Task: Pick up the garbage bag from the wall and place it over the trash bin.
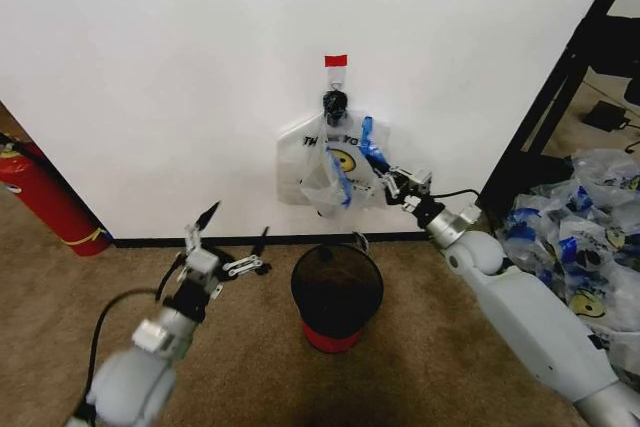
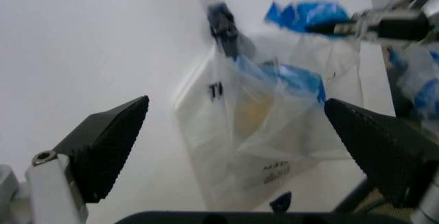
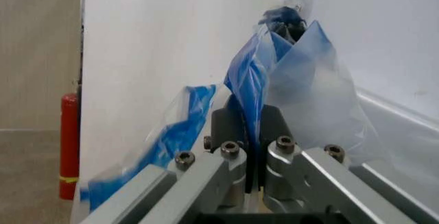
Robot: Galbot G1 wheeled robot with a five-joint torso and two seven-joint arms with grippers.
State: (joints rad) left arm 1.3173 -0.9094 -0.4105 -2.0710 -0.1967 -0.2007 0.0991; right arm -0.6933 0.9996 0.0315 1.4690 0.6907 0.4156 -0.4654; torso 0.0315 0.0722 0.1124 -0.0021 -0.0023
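I see my right arm stretched forward and up toward the wall (image 1: 150,77), with the right gripper (image 1: 392,183) at the right edge of the garbage bag (image 1: 335,162). In the right wrist view the two dark pads (image 3: 226,126) are pressed together on a blue fold of the bag, so this claw is clamped on the plastic. The bag hangs flat against the wall from a small hook (image 1: 335,75) under a strip of red tape (image 1: 336,60); its dark knotted top sits at the hook, and the yellow face and black letters look toward me.

My left arm is lower, bent above the carpet (image 1: 250,367) close to the black baseboard (image 1: 200,241). The left gripper (image 1: 235,232) has its fingers spread wide and holds nothing. In the left wrist view its two black fingertips (image 2: 110,142) frame the bag from a distance, well apart from it.

The trash bin (image 1: 336,292) stands on the carpet directly below the bag, near the baseboard, between the two arms; its dark body has a red base. A red fire extinguisher (image 1: 45,197) leans at the left end of the wall. At the right edge, a heap of similar bags (image 1: 575,237) lies on the floor beside a black frame (image 1: 560,87), just next to my right arm.
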